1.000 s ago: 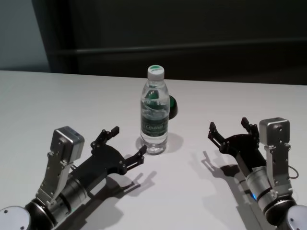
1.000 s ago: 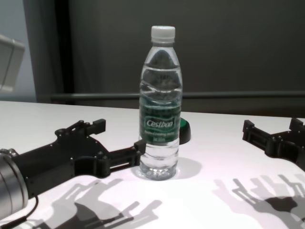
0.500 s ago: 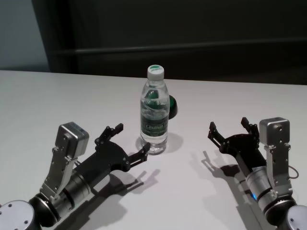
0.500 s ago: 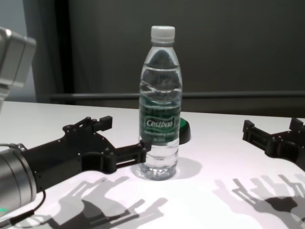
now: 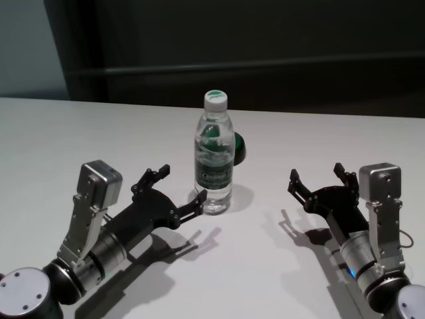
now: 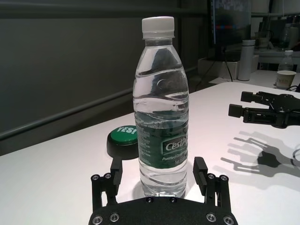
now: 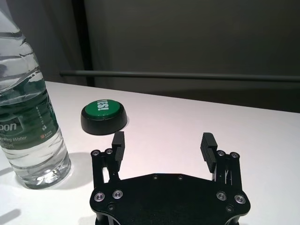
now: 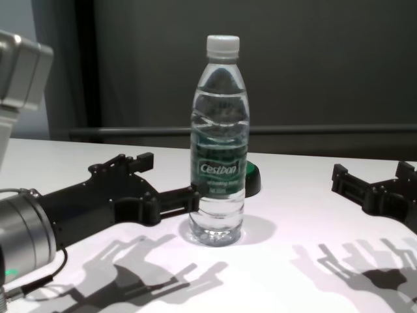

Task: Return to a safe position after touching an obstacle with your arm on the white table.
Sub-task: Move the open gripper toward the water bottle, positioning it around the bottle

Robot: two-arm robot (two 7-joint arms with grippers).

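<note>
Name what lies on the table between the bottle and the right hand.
Nothing but bare table and shadow between the bottle and the open right hand, clearest in the head view. The green button sits behind the bottle.

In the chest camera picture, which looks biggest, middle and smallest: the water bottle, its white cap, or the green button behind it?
1. Water bottle, clearly biggest.
2. Green button, mostly hidden behind the bottle, so unsure.
3. White cap, similar to the button's visible part.

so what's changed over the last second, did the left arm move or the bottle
The left tool, open, lifted off the white table and swung slightly so its near finger tip now sits higher beside the bottle, not touching it. It grasped nothing. The bottle stayed upright in place, and so did the green button and the open right tool.
</note>
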